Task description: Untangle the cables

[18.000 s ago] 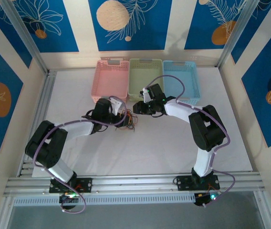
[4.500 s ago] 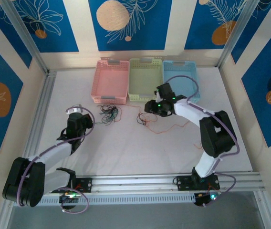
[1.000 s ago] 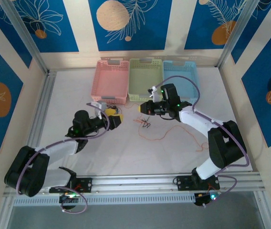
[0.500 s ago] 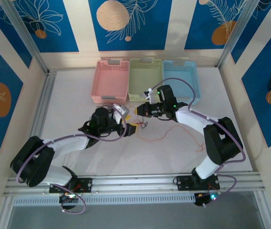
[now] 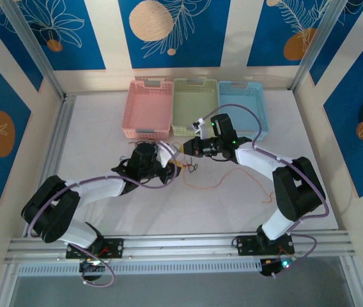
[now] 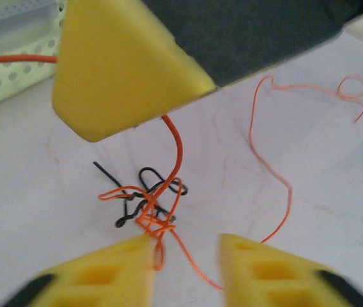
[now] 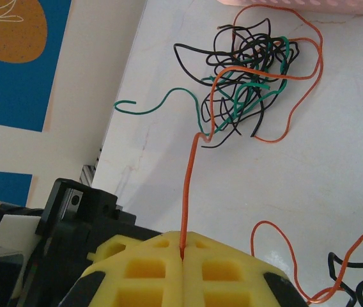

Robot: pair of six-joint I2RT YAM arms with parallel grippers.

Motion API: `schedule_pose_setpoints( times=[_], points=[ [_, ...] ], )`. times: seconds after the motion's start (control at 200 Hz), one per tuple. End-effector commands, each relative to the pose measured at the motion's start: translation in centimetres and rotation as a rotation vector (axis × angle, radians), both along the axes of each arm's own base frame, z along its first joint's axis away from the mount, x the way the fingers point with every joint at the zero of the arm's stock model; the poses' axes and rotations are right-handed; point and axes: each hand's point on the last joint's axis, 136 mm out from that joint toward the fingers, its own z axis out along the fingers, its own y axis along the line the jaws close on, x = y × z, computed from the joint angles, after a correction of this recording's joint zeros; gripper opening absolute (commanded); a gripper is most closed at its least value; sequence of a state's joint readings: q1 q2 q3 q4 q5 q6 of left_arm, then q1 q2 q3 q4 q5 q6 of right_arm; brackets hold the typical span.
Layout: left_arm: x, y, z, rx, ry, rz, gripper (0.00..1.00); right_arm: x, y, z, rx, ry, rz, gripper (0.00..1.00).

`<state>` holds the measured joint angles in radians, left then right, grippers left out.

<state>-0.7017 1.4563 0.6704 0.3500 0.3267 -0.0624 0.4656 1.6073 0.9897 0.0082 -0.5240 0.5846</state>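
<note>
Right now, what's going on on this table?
The right gripper is shut on an orange wire that runs up to a black, green and orange tangle beside the pink basket. The left gripper is open, poised just short of a small orange-and-black clump on the table. A long loose orange wire lies beside it. The wires are not yet separated.

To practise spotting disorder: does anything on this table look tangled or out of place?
Yes. A clump of black, green and orange cables lies knotted near the pink basket. A smaller black-and-orange knot sits before the open left gripper, and the right gripper pinches one orange cable.
</note>
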Motion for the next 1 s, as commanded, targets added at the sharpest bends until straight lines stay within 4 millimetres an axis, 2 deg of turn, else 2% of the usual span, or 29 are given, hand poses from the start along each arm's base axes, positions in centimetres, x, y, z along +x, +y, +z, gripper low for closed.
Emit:
schedule_pose_setpoints(
  times=[0.0,0.11,0.28,0.365,0.47,0.575,0.665,0.74,0.995],
  points=[
    [0.5,-0.2,0.5,0.010,-0.019,0.012,0.10,-0.3,0.4,0.5,0.012,-0.005,0.021,0.00],
    [0.7,0.2,0.7,0.007,-0.036,0.037,0.00,-0.3,0.1,0.7,0.008,-0.011,0.012,0.00],
    [1.5,1.4,1.0,0.018,-0.079,0.112,0.00,0.1,-0.7,0.9,-0.005,-0.022,-0.024,0.00],
    [2.0,2.2,1.3,0.029,-0.106,0.165,0.00,0.6,-1.9,0.8,-0.028,-0.033,-0.080,0.00],
    [2.8,4.0,1.9,0.034,-0.160,0.265,0.00,1.9,-4.7,0.2,-0.074,-0.031,-0.210,0.00],
    [3.4,6.0,3.1,0.020,-0.221,0.360,0.00,3.2,-9.0,-0.4,-0.113,-0.011,-0.393,0.00],
    [3.8,7.4,3.5,0.020,-0.252,0.424,0.00,3.6,-12.6,-0.7,-0.112,0.015,-0.528,0.00],
    [4.0,8.3,3.7,0.023,-0.268,0.470,0.00,3.6,-14.8,-0.6,-0.104,0.021,-0.612,0.00],
    [4.4,11.0,4.3,0.024,-0.309,0.588,0.00,3.1,-17.8,0.3,-0.114,-0.024,-0.736,0.00]
  ],
)
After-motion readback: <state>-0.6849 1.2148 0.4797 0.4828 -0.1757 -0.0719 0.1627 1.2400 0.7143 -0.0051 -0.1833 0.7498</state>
